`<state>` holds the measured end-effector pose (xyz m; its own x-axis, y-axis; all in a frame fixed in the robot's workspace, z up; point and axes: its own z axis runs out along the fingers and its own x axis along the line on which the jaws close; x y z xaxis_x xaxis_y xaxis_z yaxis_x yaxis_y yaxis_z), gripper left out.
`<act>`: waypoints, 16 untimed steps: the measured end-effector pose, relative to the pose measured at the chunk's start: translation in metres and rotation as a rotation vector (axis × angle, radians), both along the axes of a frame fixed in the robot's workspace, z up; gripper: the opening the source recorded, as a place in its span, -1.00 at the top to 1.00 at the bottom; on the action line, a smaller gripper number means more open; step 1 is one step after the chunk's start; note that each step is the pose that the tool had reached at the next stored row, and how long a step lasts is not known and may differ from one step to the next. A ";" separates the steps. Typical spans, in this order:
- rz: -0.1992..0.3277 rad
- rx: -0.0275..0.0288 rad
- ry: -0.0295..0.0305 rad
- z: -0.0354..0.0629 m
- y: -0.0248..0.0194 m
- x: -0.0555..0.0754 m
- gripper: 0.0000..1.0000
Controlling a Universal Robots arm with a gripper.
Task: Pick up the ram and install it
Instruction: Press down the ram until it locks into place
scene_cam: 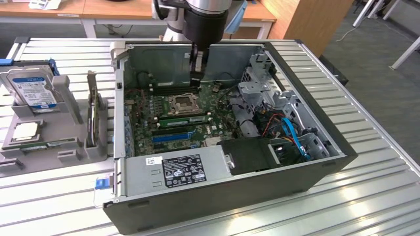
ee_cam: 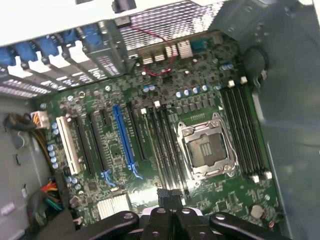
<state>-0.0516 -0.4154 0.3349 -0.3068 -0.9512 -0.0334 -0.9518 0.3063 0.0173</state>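
- While the arm hangs inside the open computer case (scene_cam: 315,162), its gripper (scene_cam: 195,78) is pinched fully shut, and no green board can be made out between the fingertips.
- From the wrist view, the closed gripper (ee_cam: 168,194) sits above the motherboard (ee_cam: 200,95), over the near end of the dark memory slots (ee_cam: 167,145) just beside the empty processor socket (ee_cam: 205,150).
- What looks like the ram (scene_cam: 43,145) stands in the slot row beside the socket, below those fingers. Another narrow green strip lies flat along the front ledge of the grey parts tray (scene_cam: 13,164), outside the case and well apart from the gripper, off toward the exterior view's left.
- Its long axis runs roughly across the exterior view, about the same way as the slot rows beside the socket, so stick and slots appear close to parallel.
- Between gripper and that other stick stand the case's side wall and an upright card (scene_cam: 92,113) held on edge in the tray.
- Farther from the gripper sit the square processor chip (scene_cam: 25,130) and the blue-labelled hard drive (scene_cam: 31,91), both in the same tray.
- A brighter green strip shows in the slot row (scene_cam: 184,119) on the near side of the socket; that is the ram stick, not bare board.
- Judging from this, the pick-up has been made.
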 end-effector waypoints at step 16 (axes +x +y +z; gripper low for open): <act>-0.282 0.0001 -0.0001 0.0000 0.0000 0.000 0.80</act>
<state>-0.0516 -0.4154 0.3348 -0.5595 -0.8282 -0.0335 -0.8288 0.5592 0.0173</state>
